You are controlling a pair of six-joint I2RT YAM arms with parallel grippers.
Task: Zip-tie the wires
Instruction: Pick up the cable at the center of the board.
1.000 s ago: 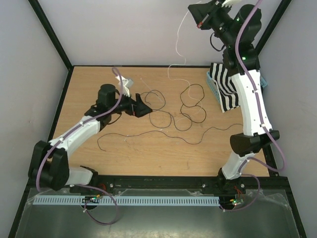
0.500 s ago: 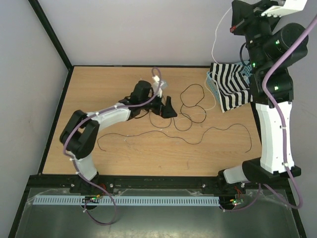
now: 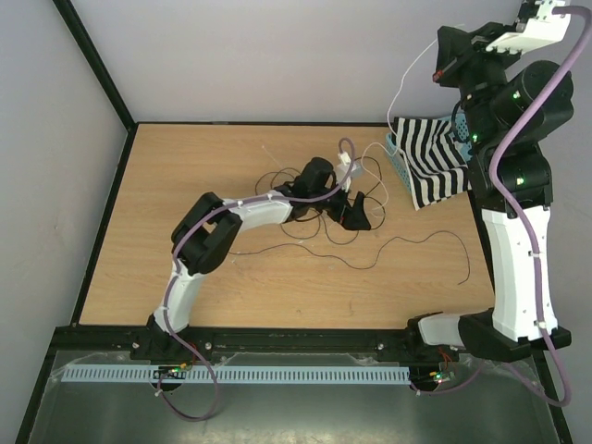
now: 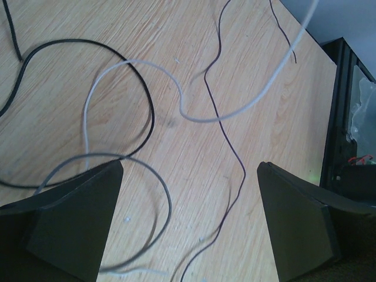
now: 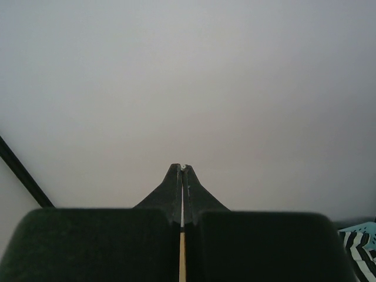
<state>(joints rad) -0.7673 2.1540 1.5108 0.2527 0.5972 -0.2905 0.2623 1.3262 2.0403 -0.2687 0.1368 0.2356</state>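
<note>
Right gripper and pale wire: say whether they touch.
Touching. Top view: the pale wire hangs from the shut right gripper at its tips.

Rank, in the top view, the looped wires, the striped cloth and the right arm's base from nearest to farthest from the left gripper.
1. The looped wires: directly under the open left gripper, mid-table.
2. The striped cloth: to the gripper's right, at the table's far right edge.
3. The right arm's base: at the near right corner, farthest.
</note>
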